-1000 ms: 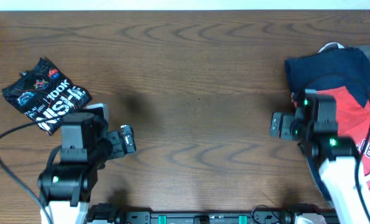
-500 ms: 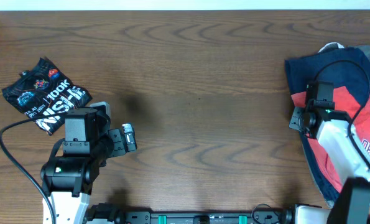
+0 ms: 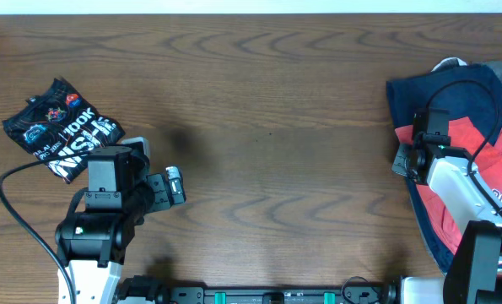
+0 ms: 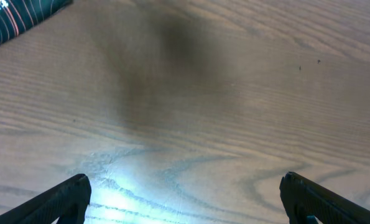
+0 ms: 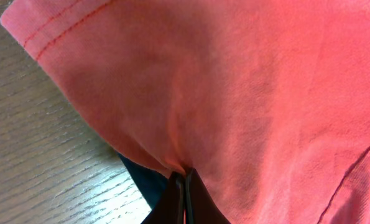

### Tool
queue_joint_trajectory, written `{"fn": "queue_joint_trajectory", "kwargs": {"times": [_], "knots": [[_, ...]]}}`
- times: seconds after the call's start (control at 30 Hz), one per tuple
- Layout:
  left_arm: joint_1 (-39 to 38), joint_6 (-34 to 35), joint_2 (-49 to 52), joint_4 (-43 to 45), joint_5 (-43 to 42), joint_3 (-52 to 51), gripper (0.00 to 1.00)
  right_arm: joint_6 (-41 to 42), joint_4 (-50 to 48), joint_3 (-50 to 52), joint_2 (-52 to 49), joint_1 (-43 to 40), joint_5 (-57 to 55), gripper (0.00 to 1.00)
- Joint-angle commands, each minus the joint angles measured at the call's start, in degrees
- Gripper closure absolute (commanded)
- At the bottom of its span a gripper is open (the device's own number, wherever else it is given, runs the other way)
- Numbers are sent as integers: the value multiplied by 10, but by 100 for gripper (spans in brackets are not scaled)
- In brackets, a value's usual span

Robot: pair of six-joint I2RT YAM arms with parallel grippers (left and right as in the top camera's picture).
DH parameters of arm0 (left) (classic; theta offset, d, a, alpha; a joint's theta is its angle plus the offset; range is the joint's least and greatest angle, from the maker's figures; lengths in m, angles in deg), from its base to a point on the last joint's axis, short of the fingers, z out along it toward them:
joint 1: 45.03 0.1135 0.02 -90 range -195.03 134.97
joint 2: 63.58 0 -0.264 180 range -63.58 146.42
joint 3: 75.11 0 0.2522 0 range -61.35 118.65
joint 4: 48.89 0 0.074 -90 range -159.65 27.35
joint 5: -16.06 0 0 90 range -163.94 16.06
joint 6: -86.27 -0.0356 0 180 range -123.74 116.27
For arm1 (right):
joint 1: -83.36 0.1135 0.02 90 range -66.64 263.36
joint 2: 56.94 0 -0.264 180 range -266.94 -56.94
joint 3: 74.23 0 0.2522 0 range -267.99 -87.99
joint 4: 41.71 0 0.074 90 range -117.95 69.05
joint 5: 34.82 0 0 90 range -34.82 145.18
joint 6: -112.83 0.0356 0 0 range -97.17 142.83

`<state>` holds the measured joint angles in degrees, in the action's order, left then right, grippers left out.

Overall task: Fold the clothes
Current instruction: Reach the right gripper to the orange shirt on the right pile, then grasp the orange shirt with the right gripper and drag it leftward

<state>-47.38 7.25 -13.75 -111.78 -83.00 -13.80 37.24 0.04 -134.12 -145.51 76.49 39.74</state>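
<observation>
Jaws on the right arm (image 3: 450,184) are pressed fully together, and in the right wrist view a small pucker of the red tee (image 5: 247,93) runs into their tips, so they pinch a fold of that cloth near its stitched hem. A strip of navy garment (image 5: 148,182) shows just under the fold, lying on the wooden surface (image 5: 41,162). From overhead the red tee (image 3: 474,135) lies heaped at the surface's right edge, on top of the navy garment (image 3: 440,89), with the right arm reaching in over both. Left jaws stand as wide as they go: the left wrist view shows one fingertip (image 4: 63,199) in each lower corner with only bare wood between them, gripping and touching nothing. A folded black tee (image 3: 61,127) lies at the far left of the surface (image 3: 276,127), just beside the left arm (image 3: 107,203).
</observation>
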Motion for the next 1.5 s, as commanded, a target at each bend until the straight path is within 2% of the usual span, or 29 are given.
{"fn": "queue_joint_trajectory", "kwargs": {"times": [0.0,0.17,0.33,0.57,0.87,1.17,1.47], "knots": [[2,7,0,9,-6,13,2,4,6,-18,6,-7,-3,99],[2,7,0,17,-6,13,2,0,57,-88,56,-7,49,99],[2,7,0,19,-6,13,2,-54,109,-211,119,-7,130,99],[2,7,0,19,-5,13,2,-174,146,-339,186,-1,456,99],[2,7,0,19,-5,13,2,-210,138,-347,224,27,734,99],[2,7,0,19,-5,13,2,-231,173,-345,196,125,749,99],[2,7,0,21,-5,13,2,-228,151,-345,99,290,631,99]]}}
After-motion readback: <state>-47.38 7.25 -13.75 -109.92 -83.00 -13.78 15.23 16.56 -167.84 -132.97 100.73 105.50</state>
